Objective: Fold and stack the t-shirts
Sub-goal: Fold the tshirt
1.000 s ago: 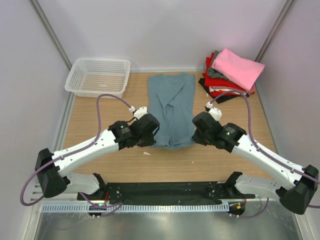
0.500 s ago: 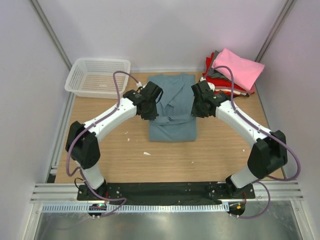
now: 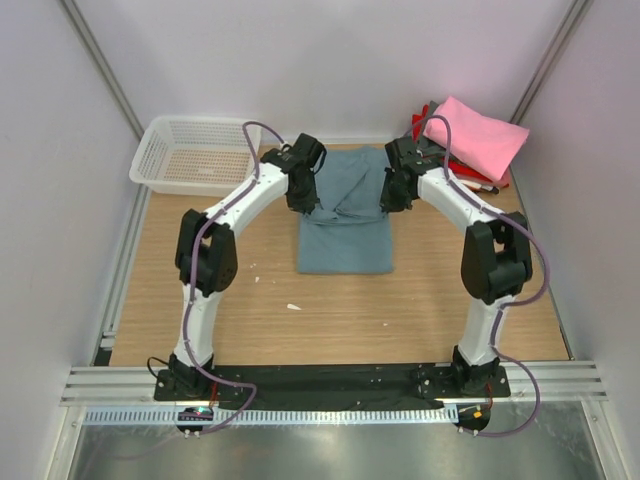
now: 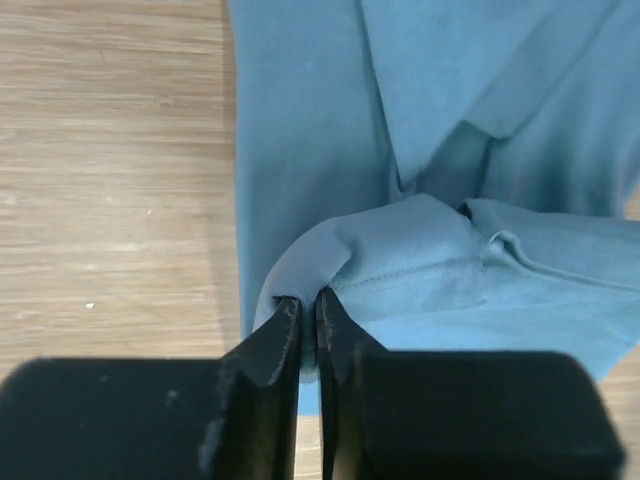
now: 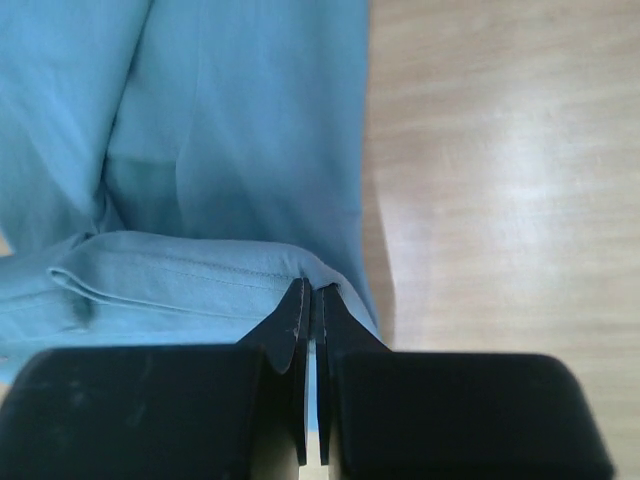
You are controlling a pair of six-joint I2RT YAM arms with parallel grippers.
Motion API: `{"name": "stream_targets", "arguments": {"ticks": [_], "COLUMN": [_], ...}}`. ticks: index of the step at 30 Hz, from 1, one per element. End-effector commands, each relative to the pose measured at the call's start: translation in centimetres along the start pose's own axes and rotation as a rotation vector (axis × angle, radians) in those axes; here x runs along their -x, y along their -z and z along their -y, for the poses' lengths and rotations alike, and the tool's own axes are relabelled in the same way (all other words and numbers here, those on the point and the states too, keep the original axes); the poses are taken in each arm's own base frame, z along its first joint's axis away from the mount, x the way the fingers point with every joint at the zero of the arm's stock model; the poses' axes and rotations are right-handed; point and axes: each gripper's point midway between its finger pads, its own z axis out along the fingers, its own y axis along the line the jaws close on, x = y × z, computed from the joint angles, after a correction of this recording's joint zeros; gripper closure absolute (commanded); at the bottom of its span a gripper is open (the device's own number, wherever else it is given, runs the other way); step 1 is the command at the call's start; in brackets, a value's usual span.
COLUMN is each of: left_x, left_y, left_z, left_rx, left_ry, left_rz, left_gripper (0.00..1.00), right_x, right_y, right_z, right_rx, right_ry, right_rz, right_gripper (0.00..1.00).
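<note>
Dusty teal-blue cloth t-shirt (image 3: pixel 345 240) is stretching up-frame and down-frame from the left pincer (image 4: pixel 308 305) and right pincer (image 5: pixel 311 298), each clamping a hem corner about midway along it.

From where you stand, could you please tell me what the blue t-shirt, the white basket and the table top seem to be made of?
Teal-blue t-shirt: soft matte cloth, probably cotton knit; it drapes, creases, and shows a stitched hem.
Basket: white moulded plastic, judging by its rigid lattice walls.
Table: pale wood or wood-look laminate, grained, with slight sheen.
</note>
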Motion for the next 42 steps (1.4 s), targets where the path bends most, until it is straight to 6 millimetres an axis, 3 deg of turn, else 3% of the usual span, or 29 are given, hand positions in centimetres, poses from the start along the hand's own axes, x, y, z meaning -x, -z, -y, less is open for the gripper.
{"name": "stream_targets", "arguments": {"ticks": [1, 2, 3, 6, 8, 10, 11, 13, 14, 15, 16, 17, 18, 19, 20, 21, 22, 23, 25, 26, 28, 29, 36, 42], "left_x": [1.5, 1.7, 2.3, 5.2, 7.2, 8.1, 8.7, 8.1, 8.1, 7.0, 6.5, 6.0, 5.5, 3.0, 2.5, 1.4, -1.2, -1.7, -4.9, -6.1, -6.9, -8.8, -11.9, -12.9], "left_y": [-2.3, -2.6, -3.1, -3.8, -3.0, -1.9, -1.4, 0.4, 0.9, 1.9, 2.3, 2.6, 4.2, 3.2, 3.3, 3.4, 3.4, 3.4, 3.2, 3.2, 3.5, 2.7, 0.4, -1.0], "left_z": [-1.0, -1.2, -1.3, -2.0, -2.4, -2.9, -2.7, -3.1, -3.0, -3.6, -3.8, -3.9, -3.7, -4.6, -4.5, -4.1, -4.8, -4.0, -3.6, -3.4, -2.9, -3.6, -3.9, -4.3], "left_rx": [0.018, 0.018, 0.016, 0.007, -0.027, -0.041, -0.055, -0.059, -0.068, -0.053, -0.047, -0.047, -0.06, -0.034, -0.048, -0.063, -0.058, -0.11, -0.17, -0.187, -0.236, -0.222, -0.219, -0.212], "left_ry": [0.006, 0.013, 0.024, 0.077, 0.121, 0.139, 0.137, 0.133, 0.132, 0.125, 0.118, 0.108, 0.101, 0.094, 0.094, 0.089, 0.086, 0.089, 0.101, 0.112, 0.118, 0.119, 0.122, 0.132], "left_rz": [-0.039, -0.057, -0.059, -0.051, -0.029, -0.004, 0.025, 0.032, 0.048, 0.041, 0.041, 0.047, 0.061, 0.003, 0.012, 0.001, -0.038, -0.035, -0.068, -0.078, -0.058, -0.094, -0.123, -0.133], "left_gripper": [0.9, 0.87, 0.74, 0.45, 0.36, 0.29, 0.28, 0.27, 0.27, 0.27, 0.27, 0.27, 0.27, 0.27, 0.27, 0.27, 0.27, 0.27, 0.29, 0.29, 0.29, 0.29, 0.3, 0.31], "right_x": [2.8, 4.8, 4.9, 6.9, 8.8, 9.3, 9.4, 9.2, 7.3, 7.7, 6.7, 3.6, 3.8, 2.6, -1.0, -1.6, -2.3, -5.1, -6.2, -7.9, -9.0, -10.0, -12.7, -14.1], "right_y": [-2.9, -2.7, -2.9, -3.6, -2.4, -1.0, 0.5, 2.0, 1.5, 3.5, 3.9, 2.9, 4.5, 4.6, 3.8, 3.9, 4.7, 3.9, 4.3, 3.8, 3.6, 3.1, 0.8, -0.7], "right_z": [-1.0, -2.1, -1.8, -1.5, -1.2, -0.4, -0.3, 0.4, 1.4, 1.2, 1.1, 1.9, 1.3, 1.2, 1.1, 0.9, 0.8, 1.4, 1.0, 1.1, 1.2, 1.4, 2.2, 2.9], "right_rx": [0.061, 0.104, 0.092, 0.058, 0.03, -0.008, -0.006, -0.023, -0.043, -0.018, 0.009, 0.006, 0.067, 0.096, 0.145, 0.178, 0.212, 0.222, 0.271, 0.298, 0.315, 0.321, 0.315, 0.294], "right_ry": [0.028, 0.024, 0.027, 0.018, 0.019, 0.016, 0.015, 0.01, 0.008, -0.001, -0.009, -0.022, -0.033, -0.039, -0.052, -0.057, -0.061, -0.066, -0.078, -0.088, -0.097, -0.101, -0.119, -0.121], "right_rz": [0.003, 0.025, -0.001, -0.003, 0.052, 0.075, 0.094, 0.123, 0.084, 0.132, 0.121, 0.055, 0.1, 0.086, 0.0, 0.005, 0.01, -0.054, -0.047, -0.083, -0.097, -0.114, -0.167, -0.194], "right_gripper": [0.91, 0.85, 0.66, 0.31, 0.19, 0.13, 0.12, 0.11, 0.11, 0.11, 0.11, 0.11, 0.11, 0.11, 0.11, 0.11, 0.11, 0.11, 0.11, 0.12, 0.14, 0.15, 0.27, 0.43]}}
